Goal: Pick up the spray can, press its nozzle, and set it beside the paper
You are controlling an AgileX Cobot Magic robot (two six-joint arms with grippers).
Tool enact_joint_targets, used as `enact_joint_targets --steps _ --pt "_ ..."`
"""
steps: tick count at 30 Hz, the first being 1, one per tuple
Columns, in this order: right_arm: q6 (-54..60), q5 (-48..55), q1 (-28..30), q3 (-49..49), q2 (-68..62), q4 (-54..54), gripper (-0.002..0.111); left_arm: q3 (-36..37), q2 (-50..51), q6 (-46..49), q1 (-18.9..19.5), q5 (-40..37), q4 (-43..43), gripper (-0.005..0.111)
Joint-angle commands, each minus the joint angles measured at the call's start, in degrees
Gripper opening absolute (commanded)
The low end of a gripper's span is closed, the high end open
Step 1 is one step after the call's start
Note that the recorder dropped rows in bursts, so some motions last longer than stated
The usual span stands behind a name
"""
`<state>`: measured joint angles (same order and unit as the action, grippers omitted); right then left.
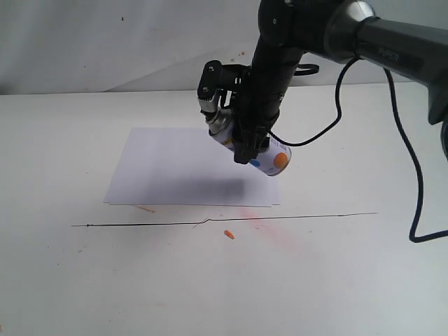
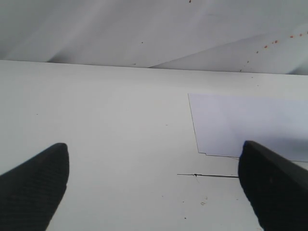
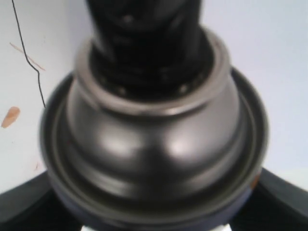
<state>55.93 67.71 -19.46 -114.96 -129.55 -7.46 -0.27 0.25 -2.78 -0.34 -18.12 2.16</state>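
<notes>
Seen from the room, the right claw (image 1: 241, 136) clamps the one spray can (image 1: 271, 159), tilted in the air above the single paper (image 1: 175, 175), top end up-left. The left claw (image 2: 154, 154) gapes empty over the counter (image 2: 96, 120), paper ahead. Right wrist: the nozzle (image 3: 144, 33) juts out beyond the fingers (image 3: 19, 211).

The scene is taken by the exterior camera from a raised spot, tilted down over the table (image 1: 364, 280) toward a white backdrop (image 1: 105, 42), at middle range. The left wrist camera is held low over the table and faced along it toward that backdrop, its lower corners framed by the left gripper (image 2: 154, 192). The right wrist camera is set so close upon the spray can (image 3: 154, 144) that the can is blurred. The paper (image 2: 250, 125) is shared by the exterior and left wrist views, the black line (image 1: 140, 224) by all three.
</notes>
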Motion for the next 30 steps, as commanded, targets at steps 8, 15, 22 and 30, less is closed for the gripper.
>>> enact_joint_targets --steps 8,15,22,30 --pt "0.4 -2.9 0.1 -0.8 0.5 -0.4 0.0 0.3 -0.3 0.0 -0.3 0.1 0.3 0.089" --pt "-0.8 -3.6 0.1 -0.8 0.5 -1.1 0.0 0.3 -0.3 0.0 -0.3 0.1 0.3 0.089" --pt "-0.9 -4.3 0.1 -0.8 0.5 -2.8 0.0 0.3 -0.3 1.3 -0.3 1.3 -3.6 0.089" --pt "2.2 -5.6 0.1 -0.8 0.5 -0.5 0.0 0.3 -0.3 1.5 -0.3 27.5 -6.1 0.089"
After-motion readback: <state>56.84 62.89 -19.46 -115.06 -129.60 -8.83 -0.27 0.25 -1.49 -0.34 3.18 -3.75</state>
